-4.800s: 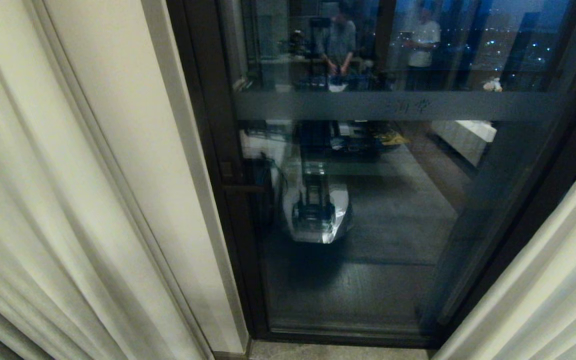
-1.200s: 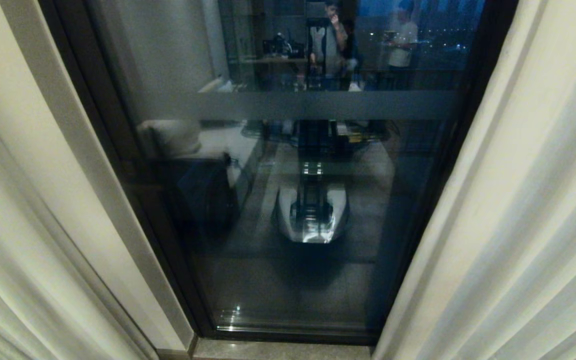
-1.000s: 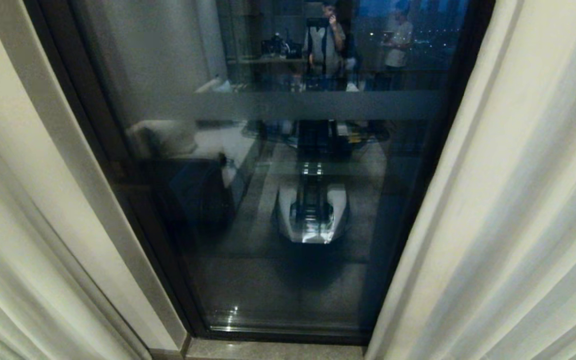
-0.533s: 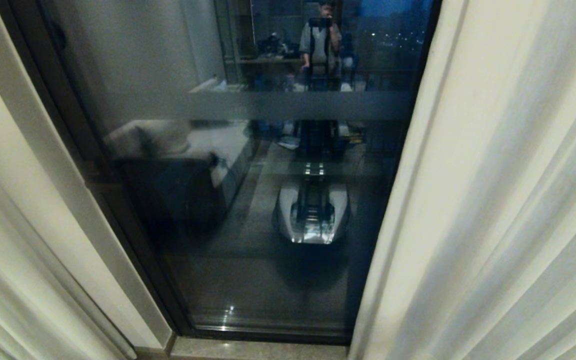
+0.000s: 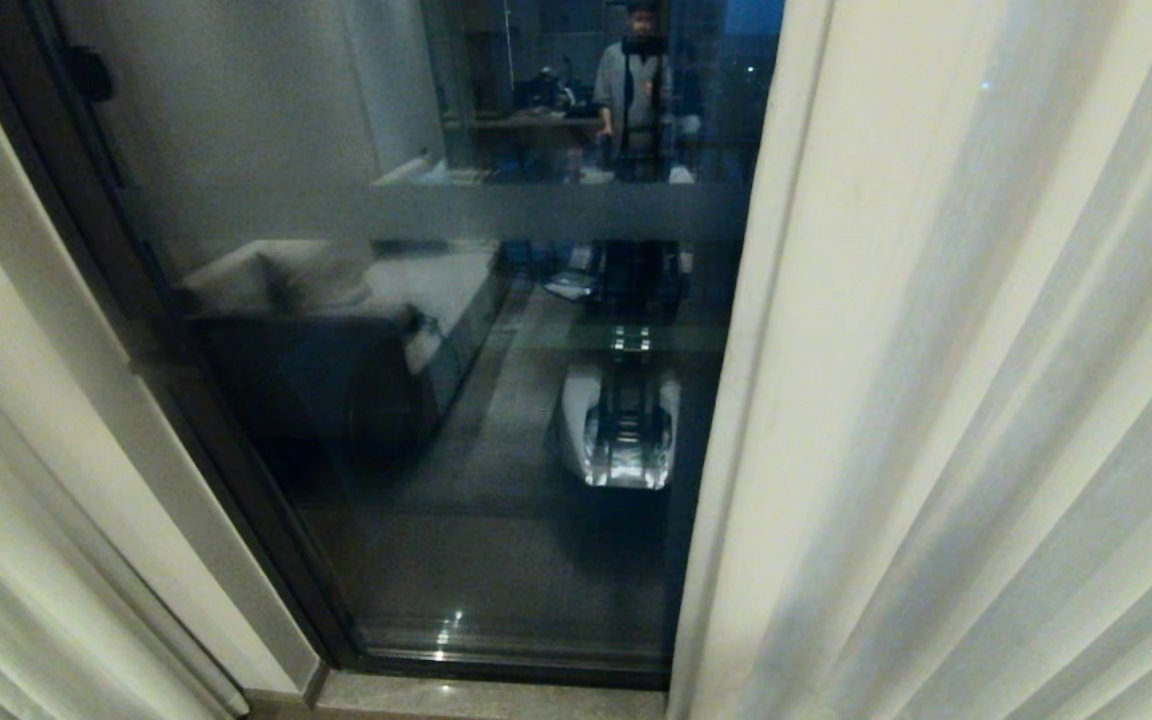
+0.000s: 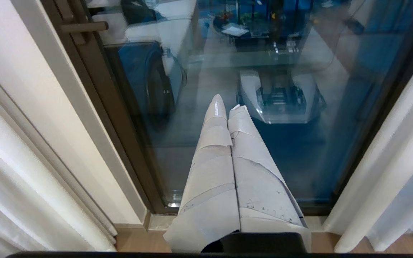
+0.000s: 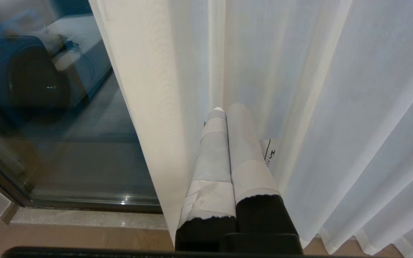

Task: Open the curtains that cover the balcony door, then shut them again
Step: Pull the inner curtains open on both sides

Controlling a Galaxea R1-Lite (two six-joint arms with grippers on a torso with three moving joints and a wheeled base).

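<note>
Two curtains (image 5: 956, 400) were counted, one panel at each side of the opening. One balcony door (image 5: 416, 560) was seen between them, crossed by one greyish horizontal band (image 5: 556, 210). One person (image 5: 631, 90) was reflected in the glass. Two grippers were counted, the left gripper (image 6: 226, 105) and the right gripper (image 7: 226, 109).

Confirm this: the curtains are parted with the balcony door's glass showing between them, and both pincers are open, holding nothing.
Not quite. The curtains are parted and the balcony door shows between them, but both pincers are shut, not open: the left wrist view shows the left pincer closed on nothing, and the right wrist view shows the right pincer likewise.
</note>
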